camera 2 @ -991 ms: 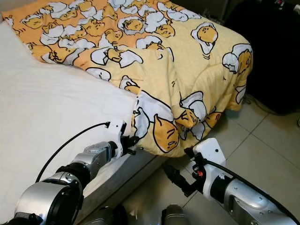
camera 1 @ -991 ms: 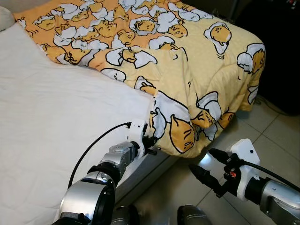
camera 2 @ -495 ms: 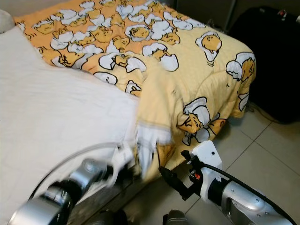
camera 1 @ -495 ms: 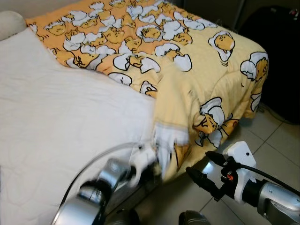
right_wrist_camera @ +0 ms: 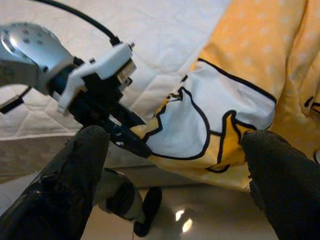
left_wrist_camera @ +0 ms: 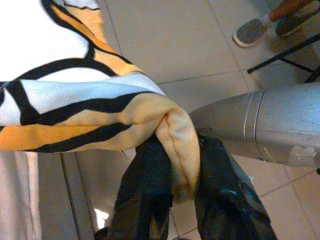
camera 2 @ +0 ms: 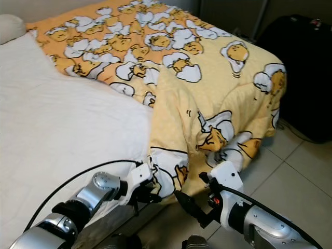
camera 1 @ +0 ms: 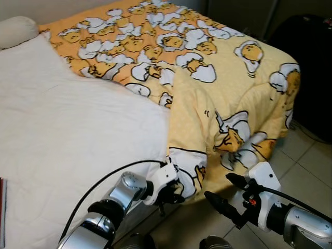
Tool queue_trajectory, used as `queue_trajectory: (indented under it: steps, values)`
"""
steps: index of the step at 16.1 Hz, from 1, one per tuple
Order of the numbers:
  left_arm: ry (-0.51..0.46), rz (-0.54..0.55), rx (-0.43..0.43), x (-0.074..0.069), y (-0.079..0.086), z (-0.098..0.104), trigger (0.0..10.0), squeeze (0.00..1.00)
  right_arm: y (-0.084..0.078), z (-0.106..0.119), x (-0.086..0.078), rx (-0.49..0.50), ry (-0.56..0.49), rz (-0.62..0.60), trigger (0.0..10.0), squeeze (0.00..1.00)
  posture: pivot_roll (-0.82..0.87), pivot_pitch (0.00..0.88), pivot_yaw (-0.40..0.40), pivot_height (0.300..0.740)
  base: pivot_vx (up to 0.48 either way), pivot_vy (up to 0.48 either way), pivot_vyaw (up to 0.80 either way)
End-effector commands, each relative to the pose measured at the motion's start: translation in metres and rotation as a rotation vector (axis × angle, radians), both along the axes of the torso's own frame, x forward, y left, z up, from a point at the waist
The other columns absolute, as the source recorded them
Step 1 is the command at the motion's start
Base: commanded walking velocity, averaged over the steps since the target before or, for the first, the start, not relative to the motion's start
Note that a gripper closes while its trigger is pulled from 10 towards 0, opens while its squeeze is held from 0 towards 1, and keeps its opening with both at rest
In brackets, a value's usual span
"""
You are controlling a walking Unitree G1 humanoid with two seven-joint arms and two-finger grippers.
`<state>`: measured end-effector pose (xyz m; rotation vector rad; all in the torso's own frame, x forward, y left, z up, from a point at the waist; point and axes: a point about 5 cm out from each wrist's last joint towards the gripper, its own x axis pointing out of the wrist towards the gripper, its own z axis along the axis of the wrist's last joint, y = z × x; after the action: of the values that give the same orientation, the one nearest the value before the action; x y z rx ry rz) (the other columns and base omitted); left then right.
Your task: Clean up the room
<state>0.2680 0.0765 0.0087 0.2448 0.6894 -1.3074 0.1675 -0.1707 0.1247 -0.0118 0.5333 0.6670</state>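
Note:
A yellow blanket (camera 1: 207,67) printed with egg cartoons covers the far half of the bed and hangs over its foot. One corner is folded back toward me. My left gripper (camera 1: 170,193) is shut on that corner (left_wrist_camera: 175,145) at the bed's side edge, with the fabric pinched between its black fingers (left_wrist_camera: 150,175). My right gripper (camera 1: 222,192) is open, low over the floor just right of the corner. Its view looks at the held fabric (right_wrist_camera: 200,130) between its spread fingers (right_wrist_camera: 75,170).
The white sheet (camera 1: 67,129) covers the near half of the mattress, with a pillow (camera 1: 18,31) at the far left. A black case (camera 1: 311,62) stands right of the bed on the tiled floor (camera 1: 308,161). A person's foot in a grey shoe (left_wrist_camera: 252,31) stands on the tiles.
The camera has shifted. My left gripper has drawn the blanket corner nearer to me along the bed's side, and the blanket's edge over the sheet lies about where it did. The right gripper stays open beside it.

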Motion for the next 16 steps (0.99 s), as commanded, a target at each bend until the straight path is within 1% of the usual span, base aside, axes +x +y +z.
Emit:
queue_trajectory:
  steps: [1,3,4,5,6,7,8,9,10,11,12,13,14,15,16]
  values:
    - [0.01,-0.014,0.005,0.002,0.003,0.004,10.0,1.0,-0.002,-0.001,0.001,-0.01,0.002,0.001,10.0,0.0,-0.32,0.084,0.084,0.74,0.0,0.0,0.0]
    - [0.005,-0.02,0.026,0.005,0.007,0.005,10.0,1.0,-0.003,-0.002,0.002,-0.011,0.002,0.0,10.0,0.0,-0.32,0.089,0.087,0.74,0.0,0.0,0.0]
    - [0.02,-0.023,0.047,0.008,0.014,0.006,10.0,1.0,-0.002,-0.003,0.002,-0.014,0.005,0.004,10.0,0.0,-0.32,0.091,0.089,0.74,0.0,0.0,0.0]
    - [0.055,-0.07,0.06,0.008,0.021,0.009,10.0,1.0,-0.001,-0.003,0.001,-0.016,0.007,0.004,10.0,0.0,-0.32,0.094,0.093,0.74,0.0,0.0,0.0]
    - [0.075,-0.094,0.059,0.008,0.024,0.011,10.0,1.0,-0.001,-0.003,0.001,-0.016,0.007,0.003,10.0,0.0,-0.32,0.096,0.095,0.74,0.0,0.0,0.0]
    - [0.064,-0.101,0.056,0.011,0.025,0.015,10.0,1.0,-0.002,-0.003,0.001,-0.018,0.005,0.001,10.0,0.0,-0.32,0.099,0.097,0.74,0.0,0.0,0.0]
    - [0.031,-0.046,0.05,0.017,0.023,0.017,10.0,1.0,-0.002,-0.003,0.001,-0.017,0.003,-0.002,10.0,0.0,-0.32,0.099,0.097,0.74,0.0,0.0,0.0]
    - [-0.063,0.182,-0.003,0.036,0.016,0.025,10.0,1.0,-0.001,-0.002,0.001,-0.014,-0.004,-0.012,10.0,0.0,-0.33,0.104,0.099,0.74,0.0,0.0,0.0]
    - [-0.063,0.284,-0.035,0.043,0.012,0.027,10.0,1.0,-0.001,-0.001,0.001,-0.013,-0.007,-0.013,10.0,0.0,-0.33,0.106,0.1,0.74,0.0,0.0,0.0]
    - [-0.119,0.355,-0.056,0.049,0.009,0.032,10.0,1.0,0.0,0.0,0.001,-0.01,-0.017,-0.021,10.0,0.0,-0.34,0.112,0.104,0.74,0.0,0.0,0.0]
    - [-0.134,0.419,-0.073,0.054,0.007,0.034,10.0,1.0,0.0,0.001,0.002,-0.007,-0.025,-0.027,10.0,0.0,-0.35,0.117,0.106,0.74,0.0,0.0,0.0]
    - [-0.124,0.469,-0.104,0.056,0.005,0.037,10.0,1.0,-0.001,0.003,0.002,-0.01,-0.036,-0.034,10.0,0.0,-0.35,0.121,0.108,0.74,0.0,0.0,0.0]
    - [-0.139,0.573,-0.132,0.063,0.004,0.042,10.0,1.0,-0.002,0.005,0.003,-0.012,-0.051,-0.05,10.0,0.0,-0.36,0.134,0.112,0.74,0.0,0.0,0.0]
    - [-0.149,0.615,-0.139,0.066,0.003,0.044,10.0,1.0,-0.003,0.006,0.004,-0.014,-0.058,-0.062,10.0,0.0,-0.37,0.137,0.112,0.74,0.0,0.0,0.0]
    - [-0.153,0.691,-0.137,0.07,-0.003,0.046,10.0,1.0,-0.004,0.008,0.005,-0.022,-0.076,-0.087,10.0,0.0,-0.39,0.155,0.115,0.74,0.0,0.0,0.0]
